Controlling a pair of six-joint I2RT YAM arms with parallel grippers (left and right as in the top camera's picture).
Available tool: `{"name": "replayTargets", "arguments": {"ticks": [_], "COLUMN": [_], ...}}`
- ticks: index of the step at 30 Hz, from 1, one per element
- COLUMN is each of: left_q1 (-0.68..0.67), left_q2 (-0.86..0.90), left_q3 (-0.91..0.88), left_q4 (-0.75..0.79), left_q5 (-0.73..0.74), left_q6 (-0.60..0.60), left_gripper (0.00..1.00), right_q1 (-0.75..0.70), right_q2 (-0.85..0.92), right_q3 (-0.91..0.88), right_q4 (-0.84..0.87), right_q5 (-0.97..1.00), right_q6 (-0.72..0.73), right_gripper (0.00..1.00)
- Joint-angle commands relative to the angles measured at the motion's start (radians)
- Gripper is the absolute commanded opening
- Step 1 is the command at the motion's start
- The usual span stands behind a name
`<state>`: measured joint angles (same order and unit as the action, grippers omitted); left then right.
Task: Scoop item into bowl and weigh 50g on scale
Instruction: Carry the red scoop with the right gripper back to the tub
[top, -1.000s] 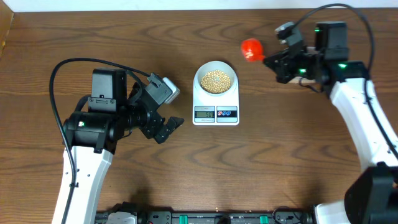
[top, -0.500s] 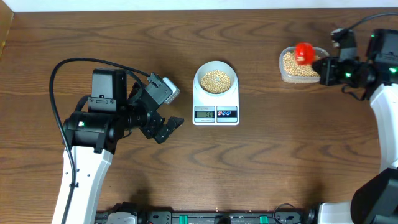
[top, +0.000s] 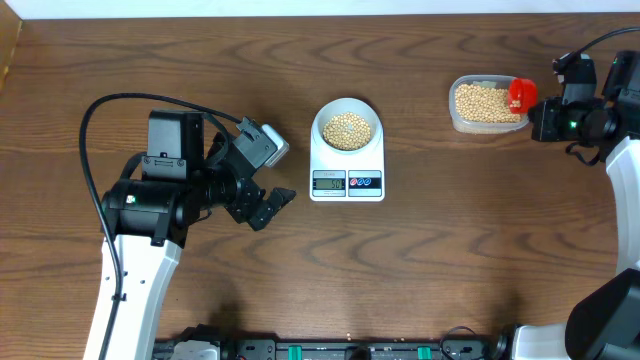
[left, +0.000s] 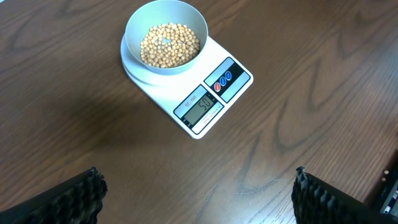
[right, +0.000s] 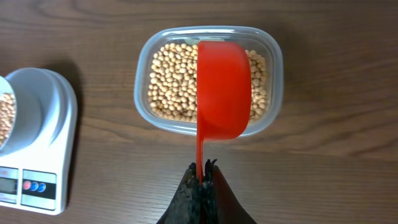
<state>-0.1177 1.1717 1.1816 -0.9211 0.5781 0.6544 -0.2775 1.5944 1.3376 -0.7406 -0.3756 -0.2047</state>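
The pale bowl (top: 347, 128) holds tan beans (top: 347, 130) and stands on the white scale (top: 347, 181); both show in the left wrist view, bowl (left: 165, 37), scale (left: 205, 106), display reading about 50. My right gripper (top: 545, 120) is shut on the handle of a red scoop (right: 222, 87), whose cup hangs over the right part of a clear container (right: 267, 43) of beans (right: 171, 81). The scoop (top: 520, 95) is at the container's right end in the overhead view. My left gripper (top: 270, 208) is open and empty, left of the scale.
The clear container (top: 487, 104) stands at the back right of the wooden table. Cables loop behind the left arm (top: 150, 205). The table's far edge runs along the top.
My right gripper has carried the red scoop from near the scale rightward to over the clear container, then toward its right end. The left arm has not moved.
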Motion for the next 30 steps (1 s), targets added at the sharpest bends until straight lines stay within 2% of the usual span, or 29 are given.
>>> {"name": "replayTargets", "arguments": {"ticks": [1, 18, 30], "left_q1": [0.005, 0.005, 0.005], "left_q2": [0.001, 0.001, 0.001], "left_q3": [0.031, 0.031, 0.031], "left_q4": [-0.006, -0.006, -0.006], "left_q5": [0.016, 0.016, 0.016], "left_q6": [-0.004, -0.005, -0.004], "left_gripper": [0.98, 0.98, 0.98], "right_q1": [0.006, 0.213, 0.233], "right_q2": [-0.010, 0.009, -0.001], "right_q3": [-0.005, -0.005, -0.002], "right_q4": [0.000, 0.051, 0.109], "right_q5": [0.078, 0.511, 0.561], "right_q6": [-0.040, -0.086, -0.078], "right_gripper": [0.01, 0.01, 0.01]}}
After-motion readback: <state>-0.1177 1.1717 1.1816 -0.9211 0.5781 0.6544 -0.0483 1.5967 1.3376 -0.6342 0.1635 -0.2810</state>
